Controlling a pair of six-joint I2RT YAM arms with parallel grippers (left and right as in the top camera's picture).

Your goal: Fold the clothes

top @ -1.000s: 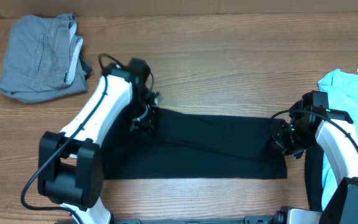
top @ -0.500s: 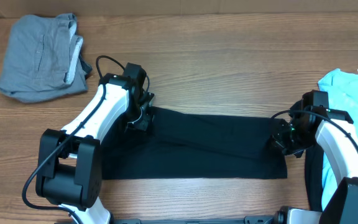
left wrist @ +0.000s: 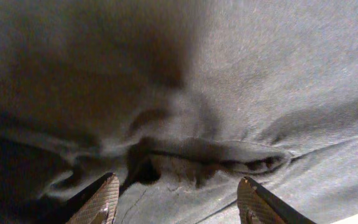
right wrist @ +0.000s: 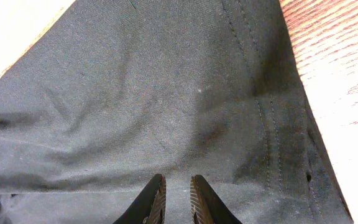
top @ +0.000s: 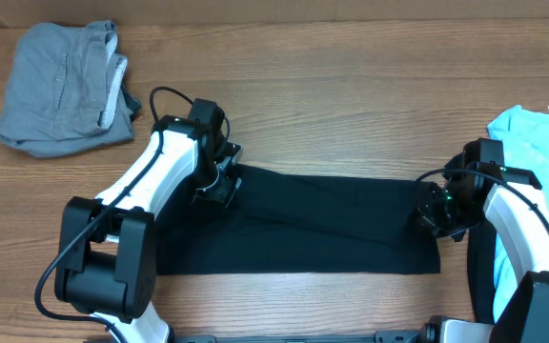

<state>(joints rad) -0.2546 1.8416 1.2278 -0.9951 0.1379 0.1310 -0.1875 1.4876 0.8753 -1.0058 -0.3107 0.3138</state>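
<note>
The black shirt (top: 322,224) is lying on the table (top: 351,95), toward 6 o'clock. The left gripper (left wrist: 178,188) is hovering, jaws apart, over its 9 o'clock end. The right gripper (right wrist: 176,186), jaws nearly together, is seemingly pinching its 3 o'clock end.

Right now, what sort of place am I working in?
Likely a robotics lab bench for laundry-folding trials: white left arm and right arm at a wood table, a black shirt laid out, a grey garment set aside.

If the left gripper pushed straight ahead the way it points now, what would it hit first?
The left gripper would likely meet the black T-shirt first, at the puckered fold ahead.
</note>
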